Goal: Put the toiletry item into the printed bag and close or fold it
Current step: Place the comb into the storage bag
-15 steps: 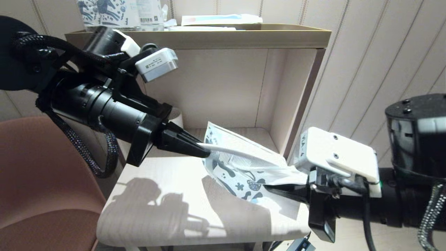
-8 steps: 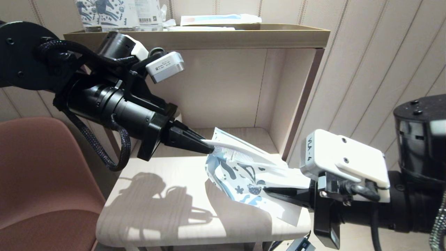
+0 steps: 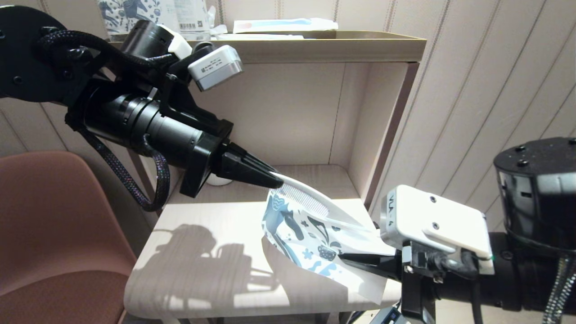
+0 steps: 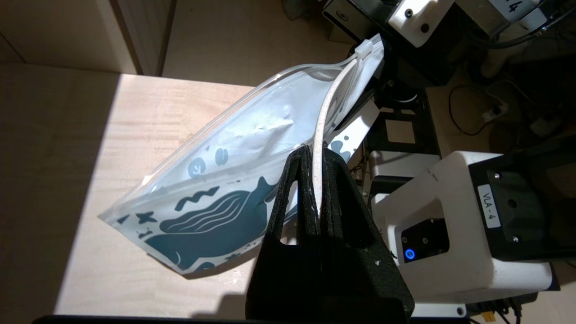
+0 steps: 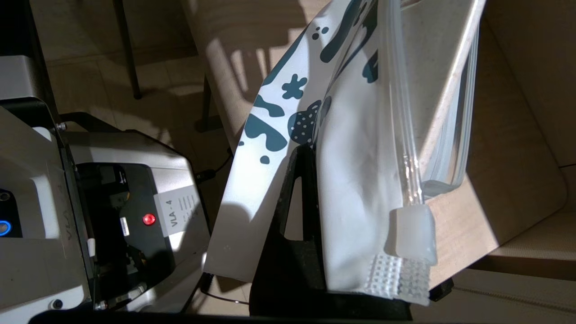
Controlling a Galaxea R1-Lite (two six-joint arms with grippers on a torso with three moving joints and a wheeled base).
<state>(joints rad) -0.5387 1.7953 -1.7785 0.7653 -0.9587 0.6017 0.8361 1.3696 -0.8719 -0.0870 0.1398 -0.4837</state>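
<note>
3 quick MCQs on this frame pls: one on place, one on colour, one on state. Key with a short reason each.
1. Where is the printed bag?
A. Flat on the top shelf
B. Held up over the small table between the two arms
C. On the chair

2. What colour is the print on the bag?
A. Dark blue
B. Red
C. Yellow

3. How is the left pincer?
A. Open, clear of everything
B. Shut on the toiletry item
C. Shut on the mug

Key:
1 B: the right pincer grips one end of the bag, which hangs above the tabletop.
2 A: dark blue shapes on white plastic.
3 B: the left wrist view shows the slim off-white item pinched between the fingers and running into the bag's mouth.
</note>
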